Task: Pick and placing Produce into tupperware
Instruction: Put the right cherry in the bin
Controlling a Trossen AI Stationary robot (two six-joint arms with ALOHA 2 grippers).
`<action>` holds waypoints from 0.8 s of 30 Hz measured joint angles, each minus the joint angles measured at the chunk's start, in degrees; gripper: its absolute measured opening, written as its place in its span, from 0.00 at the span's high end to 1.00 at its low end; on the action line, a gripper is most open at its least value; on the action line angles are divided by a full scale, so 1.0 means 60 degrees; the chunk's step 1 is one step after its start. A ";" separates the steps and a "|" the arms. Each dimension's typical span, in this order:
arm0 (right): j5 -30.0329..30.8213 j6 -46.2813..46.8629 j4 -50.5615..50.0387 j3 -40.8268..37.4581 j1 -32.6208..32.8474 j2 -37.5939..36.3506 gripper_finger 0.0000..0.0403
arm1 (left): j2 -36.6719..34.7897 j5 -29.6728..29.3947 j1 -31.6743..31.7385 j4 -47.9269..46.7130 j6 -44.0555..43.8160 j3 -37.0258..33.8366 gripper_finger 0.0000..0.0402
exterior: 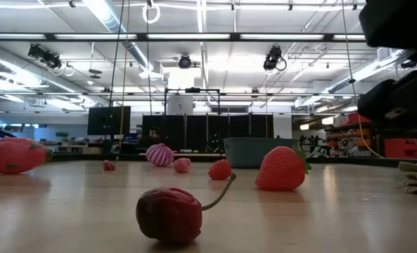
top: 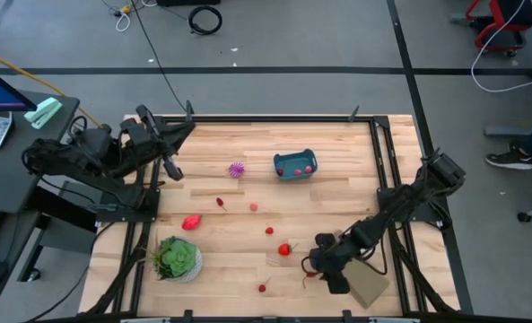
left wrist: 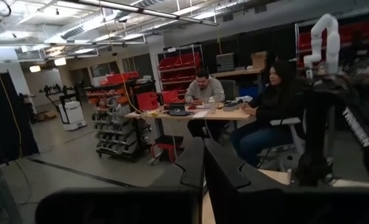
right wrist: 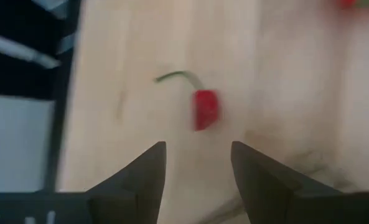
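Note:
The teal tupperware (top: 294, 165) stands on the far middle of the table with red pieces inside it. Loose produce lies on the wood: a spiky purple piece (top: 237, 170), a larger red piece (top: 191, 222), a strawberry (top: 284, 249) and a stemmed cherry (top: 262, 288), which lies on its side. My right gripper (right wrist: 196, 146) is open, slanting down over the table near its near right part (top: 312, 266). The cherry (right wrist: 205, 109) lies just ahead of the fingers, untouched. My left gripper (left wrist: 203, 168) is shut, raised at the table's far left corner (top: 171, 167) and holds nothing.
A green plant in a white pot (top: 178, 258) stands at the near left. A flat tan block (top: 370, 287) lies under the right arm at the near right. Small red pieces (top: 254, 206) dot the table's middle. People sit at a desk (left wrist: 203, 93) in the room beyond.

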 joint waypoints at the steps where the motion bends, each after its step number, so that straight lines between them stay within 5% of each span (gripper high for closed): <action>1: 0.0202 0.0001 0.0042 0.0000 0.0009 0.0050 0.53 | 0.0011 0.0003 0.0004 -0.0007 -0.0061 0.0000 0.94; 5: 0.0831 -0.0214 0.0077 0.0000 0.0008 0.0249 0.53 | 0.0128 0.0002 0.0002 -0.0011 -0.0307 0.0000 0.94; 24: 0.0723 -0.0461 0.1075 0.0000 0.0031 0.0682 0.53 | 0.0442 0.0002 -0.0017 -0.0055 -0.0996 0.0000 0.94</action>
